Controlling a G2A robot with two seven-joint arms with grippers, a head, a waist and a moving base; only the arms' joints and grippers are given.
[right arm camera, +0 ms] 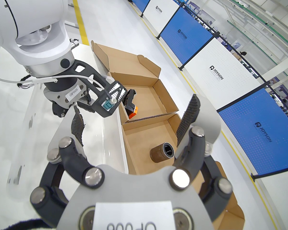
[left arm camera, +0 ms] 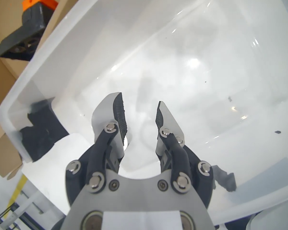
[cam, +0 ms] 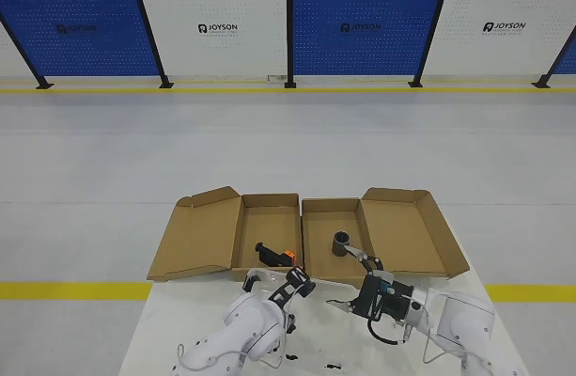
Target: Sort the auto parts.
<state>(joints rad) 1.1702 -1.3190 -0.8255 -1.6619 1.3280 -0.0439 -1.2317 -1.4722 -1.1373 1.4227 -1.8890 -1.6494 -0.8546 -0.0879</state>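
A black part with an orange cap lies in the left cardboard box. A dark cylinder lies in the right cardboard box. My left gripper hangs open and empty inside a white translucent bin, close to the box with the black part. My right gripper is open wide with nothing in it, held in front of the right box and facing the left arm's wrist.
A black piece shows at one corner of the bin and another by its opposite wall; specks dot its floor. Small black bits lie on the floor of the bin. Both boxes have open flaps on their outer sides.
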